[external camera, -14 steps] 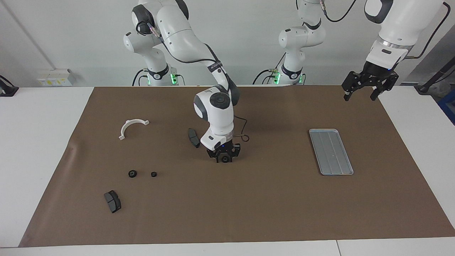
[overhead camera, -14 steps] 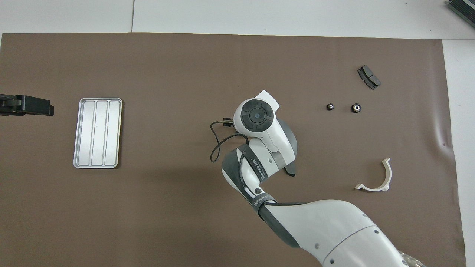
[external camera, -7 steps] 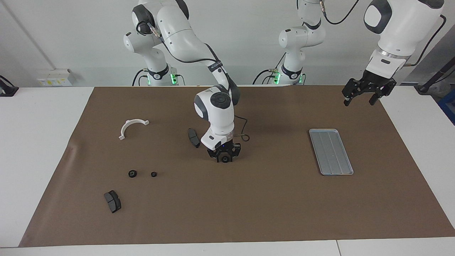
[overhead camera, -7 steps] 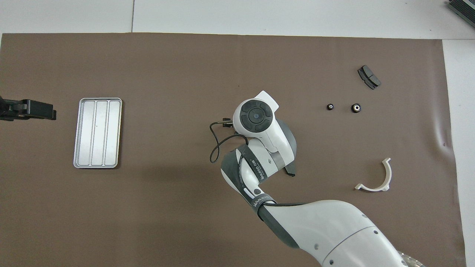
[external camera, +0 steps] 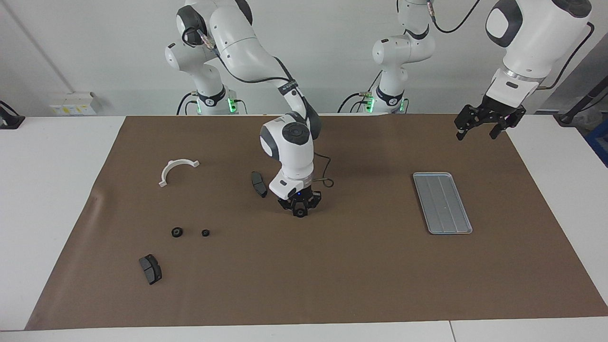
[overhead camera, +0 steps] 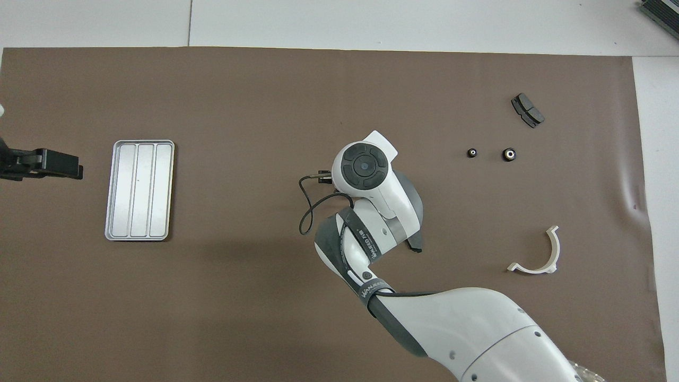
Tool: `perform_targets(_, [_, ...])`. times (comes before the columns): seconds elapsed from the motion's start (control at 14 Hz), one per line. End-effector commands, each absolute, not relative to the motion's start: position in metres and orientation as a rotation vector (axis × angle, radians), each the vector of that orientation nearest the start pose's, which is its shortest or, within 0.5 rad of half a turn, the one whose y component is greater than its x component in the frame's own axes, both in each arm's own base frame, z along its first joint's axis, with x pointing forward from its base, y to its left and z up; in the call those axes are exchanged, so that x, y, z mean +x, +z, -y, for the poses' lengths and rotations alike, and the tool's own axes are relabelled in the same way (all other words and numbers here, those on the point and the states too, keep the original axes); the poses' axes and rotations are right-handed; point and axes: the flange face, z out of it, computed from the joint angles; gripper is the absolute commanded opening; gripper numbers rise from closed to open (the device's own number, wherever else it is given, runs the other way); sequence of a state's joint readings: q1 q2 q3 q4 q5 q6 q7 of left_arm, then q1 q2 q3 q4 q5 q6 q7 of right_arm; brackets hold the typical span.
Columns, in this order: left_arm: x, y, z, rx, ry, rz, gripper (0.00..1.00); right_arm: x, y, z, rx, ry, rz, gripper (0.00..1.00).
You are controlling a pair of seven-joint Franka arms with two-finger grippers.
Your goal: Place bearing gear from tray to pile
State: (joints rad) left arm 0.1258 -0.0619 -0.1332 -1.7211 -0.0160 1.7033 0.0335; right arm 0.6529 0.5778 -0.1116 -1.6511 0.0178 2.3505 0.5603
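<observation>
A small black bearing gear [external camera: 300, 213] sits low over the middle of the brown mat, and my right gripper [external camera: 299, 210] is closing on it, pointing straight down. In the overhead view the right arm's wrist [overhead camera: 365, 168] hides both. The silver tray [external camera: 442, 203] [overhead camera: 139, 189] lies toward the left arm's end, its grooved floor bare. The pile is a loose scatter toward the right arm's end: two black gears [external camera: 176, 232] [external camera: 205, 232], a white half-ring [external camera: 177, 169] and a dark pad [external camera: 150, 269]. My left gripper [external camera: 489, 126] [overhead camera: 42, 162] hangs open in the air over the mat's edge beside the tray.
A second dark pad [external camera: 259, 184] lies on the mat right beside the right gripper, nearer to the robots than the gear. A black cable [overhead camera: 310, 204] loops off the right wrist. White tabletop borders the mat on every side but the robots'.
The right gripper's fingers have closed in around the gear that lay between them. The left gripper has drifted down a little.
</observation>
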Motion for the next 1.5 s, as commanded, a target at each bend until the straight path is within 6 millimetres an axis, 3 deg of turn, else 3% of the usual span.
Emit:
perform_targets(0.0, [0.537,0.601,0.008,-3.148,-0.057,-0.052,1.00,0.585,0.284,-0.371,-3.118,-0.164,-0.002,0.00])
perform_targets(0.21, [0.536,0.601,0.011,-3.148,-0.054,-0.062,1.00,0.594,0.296,-0.362,-3.123,-0.161,-0.023,0.00])
perform_targets(0.29, [0.536,0.601,0.011,-3.148,-0.054,-0.059,1.00,0.602,0.312,-0.347,-3.116,-0.181,-0.056,0.00])
perform_targets(0.43, [0.536,0.601,0.010,-3.148,-0.054,-0.057,1.00,0.616,0.349,-0.304,-3.111,-0.187,-0.081,0.00])
perform_targets(0.57, [0.536,0.601,0.010,-3.148,-0.054,-0.059,1.00,0.623,0.381,-0.237,-3.129,-0.150,-0.009,0.00])
perform_targets(0.64, [0.536,0.601,0.010,-3.148,-0.054,-0.057,1.00,0.621,0.388,-0.205,-3.136,-0.128,0.041,0.00])
perform_targets(0.79, [0.536,0.601,0.010,-3.148,-0.054,-0.057,1.00,0.612,0.386,-0.151,-3.142,-0.081,0.152,0.00])
perform_targets(0.93, [0.536,0.601,0.010,-3.148,-0.054,-0.059,1.00,0.597,0.368,-0.102,-3.144,0.001,0.226,0.00])
perform_targets(1.29, [0.536,0.601,0.010,-3.148,-0.054,-0.059,1.00,0.558,0.317,-0.040,-3.132,-0.001,0.312,0.00])
perform_targets(1.43, [0.537,0.602,0.015,-3.149,-0.066,-0.059,1.00,0.557,0.310,-0.035,-3.133,-0.025,0.305,0.00])
